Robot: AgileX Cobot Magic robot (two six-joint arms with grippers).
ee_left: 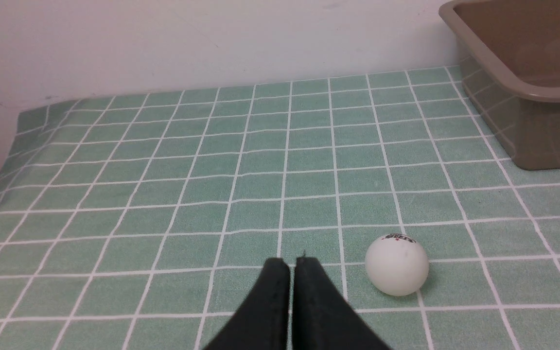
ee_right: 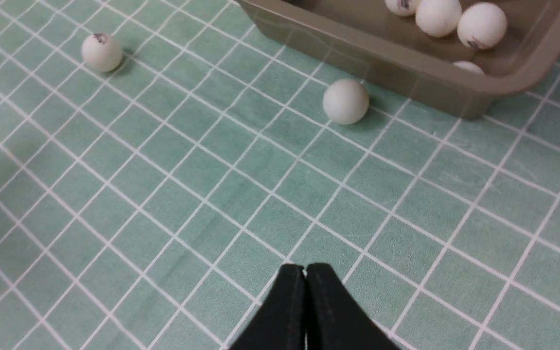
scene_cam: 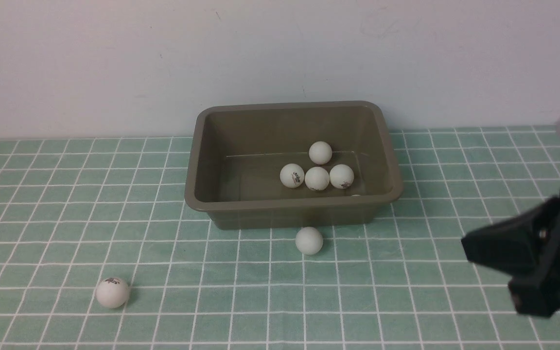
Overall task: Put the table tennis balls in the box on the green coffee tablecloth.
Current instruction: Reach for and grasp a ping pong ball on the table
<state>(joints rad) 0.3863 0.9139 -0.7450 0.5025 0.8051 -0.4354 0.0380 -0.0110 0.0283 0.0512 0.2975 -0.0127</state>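
Note:
The olive-brown box (scene_cam: 202,201) stands on the green coffee tablecloth (scene_cam: 406,301) against the back wall, with several white table tennis balls (scene_cam: 317,178) inside. One ball (scene_cam: 309,240) lies on the cloth just in front of the box, also seen as the ball (ee_right: 345,101) in the right wrist view. Another ball (scene_cam: 112,292) lies at the front left. My left gripper (ee_left: 293,265) is shut and empty, with that ball (ee_left: 396,265) close beside its tips. My right gripper (scene_cam: 465,243) hovers right of the box; its tips (ee_right: 305,268) are shut on nothing.
A pale wall runs right behind the box (ee_left: 528,92). The cloth's left edge (ee_left: 17,126) drops off near the wall. Open cloth lies between the two loose balls (ee_right: 101,52) and in front of the right gripper.

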